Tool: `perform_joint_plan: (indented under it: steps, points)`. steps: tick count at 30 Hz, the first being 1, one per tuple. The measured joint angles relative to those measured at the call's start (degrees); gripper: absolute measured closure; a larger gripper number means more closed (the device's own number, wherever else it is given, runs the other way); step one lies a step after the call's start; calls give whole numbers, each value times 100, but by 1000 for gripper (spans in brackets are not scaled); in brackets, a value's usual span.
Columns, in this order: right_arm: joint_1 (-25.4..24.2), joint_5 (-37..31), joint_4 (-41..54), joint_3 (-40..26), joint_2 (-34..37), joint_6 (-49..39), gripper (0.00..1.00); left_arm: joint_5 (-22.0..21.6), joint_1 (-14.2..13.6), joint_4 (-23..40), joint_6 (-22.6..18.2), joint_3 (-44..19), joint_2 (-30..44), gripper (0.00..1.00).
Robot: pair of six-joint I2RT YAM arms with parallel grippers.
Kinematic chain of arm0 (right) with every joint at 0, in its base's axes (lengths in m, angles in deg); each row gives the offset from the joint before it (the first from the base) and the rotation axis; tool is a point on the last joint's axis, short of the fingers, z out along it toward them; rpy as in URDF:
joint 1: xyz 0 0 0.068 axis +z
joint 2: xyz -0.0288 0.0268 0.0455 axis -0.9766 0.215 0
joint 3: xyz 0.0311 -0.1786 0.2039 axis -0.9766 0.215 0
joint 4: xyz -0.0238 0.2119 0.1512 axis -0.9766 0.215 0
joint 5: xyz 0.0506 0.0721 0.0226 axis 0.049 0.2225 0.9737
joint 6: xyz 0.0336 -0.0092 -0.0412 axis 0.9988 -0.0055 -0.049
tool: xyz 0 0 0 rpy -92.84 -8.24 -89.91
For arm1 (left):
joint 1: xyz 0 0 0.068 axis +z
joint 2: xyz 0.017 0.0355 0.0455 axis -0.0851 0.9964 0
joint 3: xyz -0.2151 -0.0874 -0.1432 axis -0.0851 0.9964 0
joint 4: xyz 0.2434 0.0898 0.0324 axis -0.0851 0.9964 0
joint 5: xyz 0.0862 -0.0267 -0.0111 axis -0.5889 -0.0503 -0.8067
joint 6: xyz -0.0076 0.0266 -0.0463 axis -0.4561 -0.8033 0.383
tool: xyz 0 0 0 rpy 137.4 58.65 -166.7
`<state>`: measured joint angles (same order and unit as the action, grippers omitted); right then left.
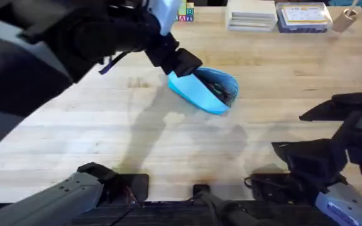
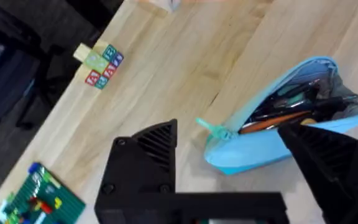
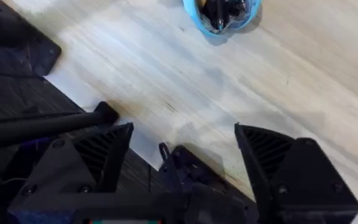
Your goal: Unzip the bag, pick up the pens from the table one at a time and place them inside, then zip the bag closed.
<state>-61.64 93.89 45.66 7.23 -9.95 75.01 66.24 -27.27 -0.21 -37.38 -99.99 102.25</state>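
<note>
The light-blue bag [image 1: 201, 94] lies near the middle of the table [image 1: 105, 125], unzipped, with its dark inside showing. Several pens [image 2: 272, 122] lie inside it, some dark and one orange. A teal zipper pull [image 2: 214, 129] sticks out at the bag's [image 2: 260, 152] end. My left gripper [image 1: 184, 63] hovers at the bag's far-left end, open, its fingers [image 2: 145, 162] well above the pouch, not holding it. My right gripper [image 1: 332, 135] is open near the table's front right, well apart from the bag [image 3: 222, 15].
Coloured letter blocks [image 1: 185, 12] stand at the back centre, with a white stack [image 1: 251, 14] and a clear box with blue contents [image 1: 302, 17] to their right. A green brick plate [image 2: 39, 199] lies on the table at the back left. Bare wood lies in front of the bag.
</note>
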Motion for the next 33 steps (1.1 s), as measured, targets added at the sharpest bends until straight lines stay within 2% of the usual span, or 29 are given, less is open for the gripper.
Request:
perform_joint_plan:
  steps: [5, 9, 17, 26, 29, 33]
  points:
    - [0, 1, 0, 0, 0, 142, 3, 25, 416, 353, 453, 0, -177, 8]
    - [0, 1, -66, 0, 0, 398, 3, 191, 823, 576, 627, 0, -280, 8]
    - [0, -1, -383, 0, 0, 700, 3, 678, 1579, 848, 713, 0, -347, 8]
    - [0, -245, -387, 0, 0, 998, 3, 1486, 2690, 878, 710, 0, -347, 8]
    - [0, -309, -385, 0, 0, 1020, 3, 1587, 2875, 973, 687, 0, -347, 8]
    - [0, -345, -394, 0, 0, 1027, 3, 1686, 2913, 1058, 591, 0, -347, 8]
